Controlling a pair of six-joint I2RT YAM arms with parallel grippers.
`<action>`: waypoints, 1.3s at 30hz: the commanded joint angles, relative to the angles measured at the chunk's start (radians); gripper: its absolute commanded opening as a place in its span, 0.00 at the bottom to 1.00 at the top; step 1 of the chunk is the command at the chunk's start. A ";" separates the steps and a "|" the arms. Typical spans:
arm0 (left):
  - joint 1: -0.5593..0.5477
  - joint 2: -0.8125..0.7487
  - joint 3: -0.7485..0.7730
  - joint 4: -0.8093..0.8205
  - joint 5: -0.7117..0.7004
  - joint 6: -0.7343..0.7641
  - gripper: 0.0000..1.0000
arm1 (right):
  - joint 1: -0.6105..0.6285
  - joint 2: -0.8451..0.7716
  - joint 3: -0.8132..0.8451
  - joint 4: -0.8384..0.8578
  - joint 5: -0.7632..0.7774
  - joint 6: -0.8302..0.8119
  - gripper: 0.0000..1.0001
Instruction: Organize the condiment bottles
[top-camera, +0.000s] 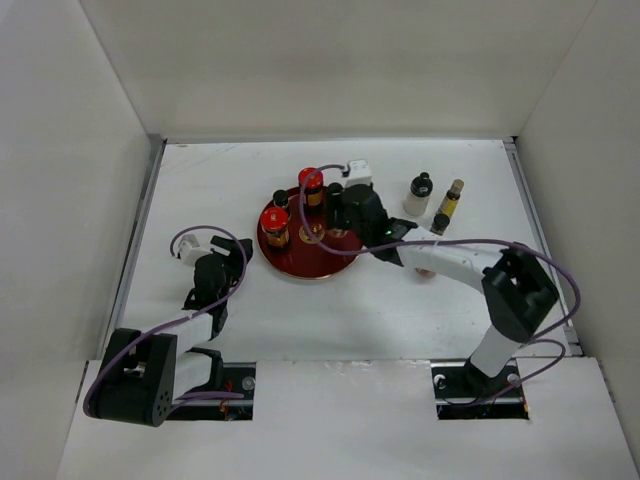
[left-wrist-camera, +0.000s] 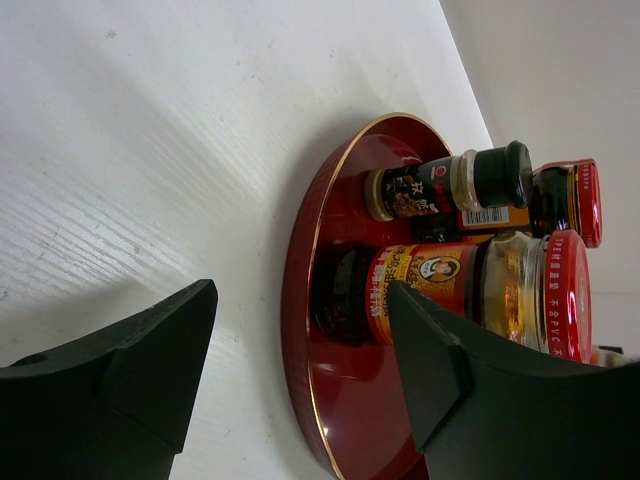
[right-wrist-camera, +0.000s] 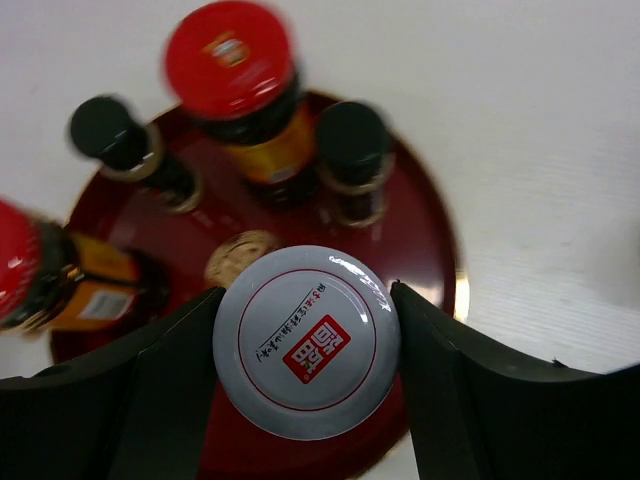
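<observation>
The condiment bottles are partly gathered on a round red tray. On it stand two red-capped amber jars and two small black-capped bottles. My right gripper is over the tray, shut on a white-lidded jar whose lid fills the gap between the fingers. The tray's gold emblem shows just beyond the jar. My left gripper is open beside the tray's left rim, facing a red-capped jar, with nothing between its fingers.
Right of the tray on the white table stand a pale black-capped bottle, a slim yellow tan-capped bottle and a tiny dark one. White walls enclose the table.
</observation>
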 joint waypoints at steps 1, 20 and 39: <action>0.002 -0.008 0.020 0.051 -0.001 0.005 0.67 | 0.053 0.078 0.126 0.143 -0.026 0.000 0.54; 0.009 -0.025 0.017 0.041 -0.001 0.008 0.67 | 0.070 0.281 0.306 0.118 -0.055 0.035 0.91; -0.017 -0.003 0.026 0.048 -0.013 0.008 0.67 | -0.187 -0.575 -0.424 -0.091 0.371 0.143 0.78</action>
